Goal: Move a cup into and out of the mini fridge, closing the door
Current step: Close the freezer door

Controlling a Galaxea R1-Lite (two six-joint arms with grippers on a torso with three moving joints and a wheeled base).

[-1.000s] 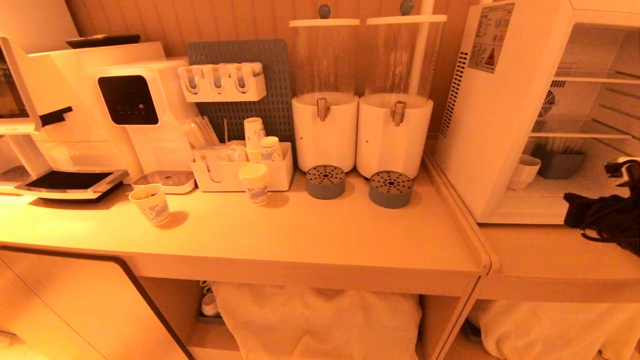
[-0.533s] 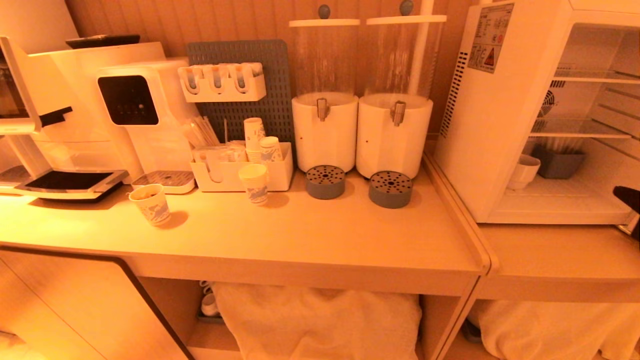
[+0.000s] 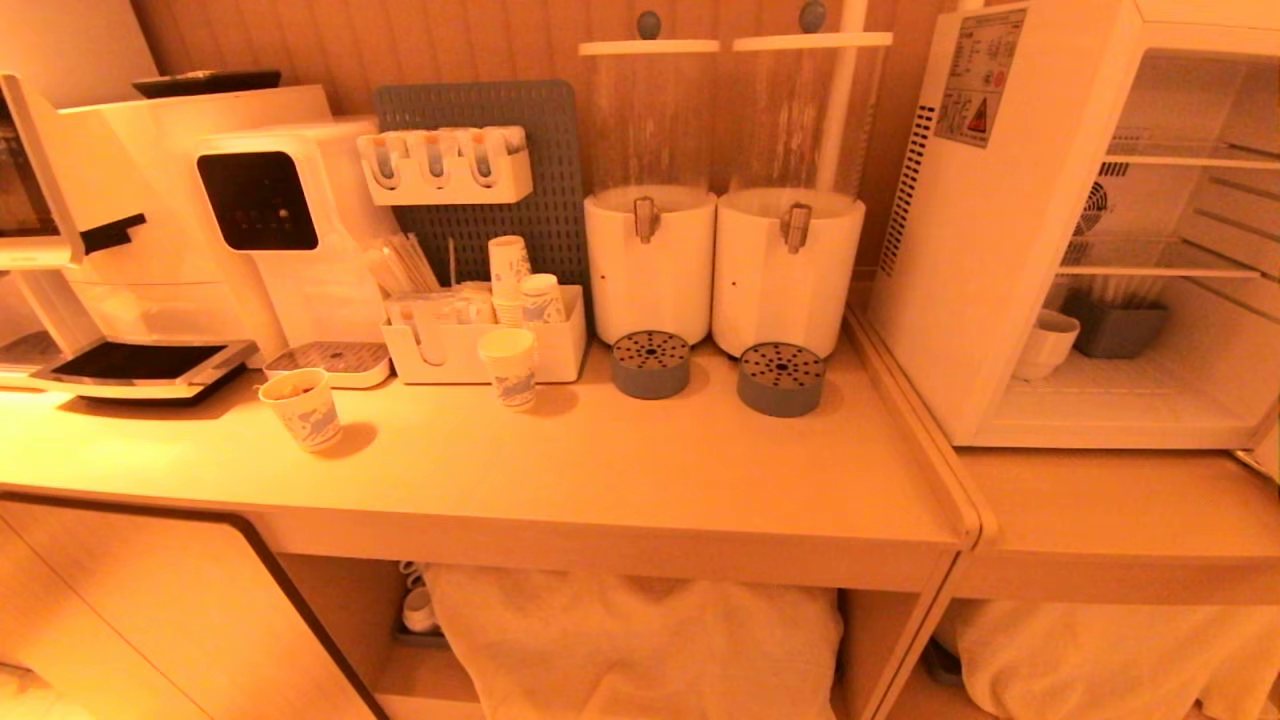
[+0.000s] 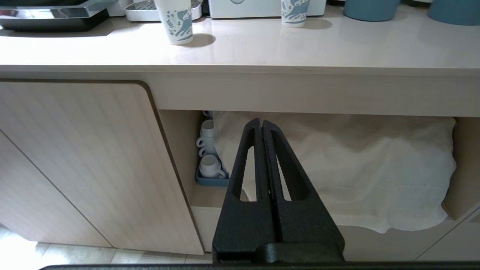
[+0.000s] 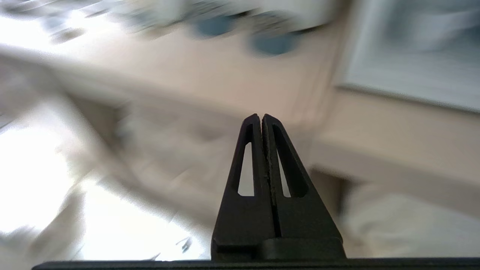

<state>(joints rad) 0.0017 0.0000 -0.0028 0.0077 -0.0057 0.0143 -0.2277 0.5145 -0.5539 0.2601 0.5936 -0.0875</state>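
The white mini fridge (image 3: 960,250) stands on the lower counter at the right with its front open. The small white cup (image 3: 1048,343) sits on the fridge floor at the left, next to a grey tray (image 3: 1118,325). Of the door, only a sliver shows at the right edge (image 3: 1268,450). Neither arm shows in the head view. My right gripper (image 5: 261,117) is shut and empty, low in front of the counter edge, with the blurred fridge (image 5: 412,56) ahead. My left gripper (image 4: 261,122) is shut and empty, parked below the counter.
On the main counter stand two drink dispensers (image 3: 650,260), drink machines (image 3: 270,220), an organiser box (image 3: 480,345) and loose paper cups (image 3: 302,408) (image 3: 510,366). Below the counter lie a white cloth (image 3: 640,640) and a tray of white cups (image 4: 210,165).
My right arm has pulled back from the fridge opening and dropped out of the head view at the right. The cup stays inside the fridge. The left arm has not moved.
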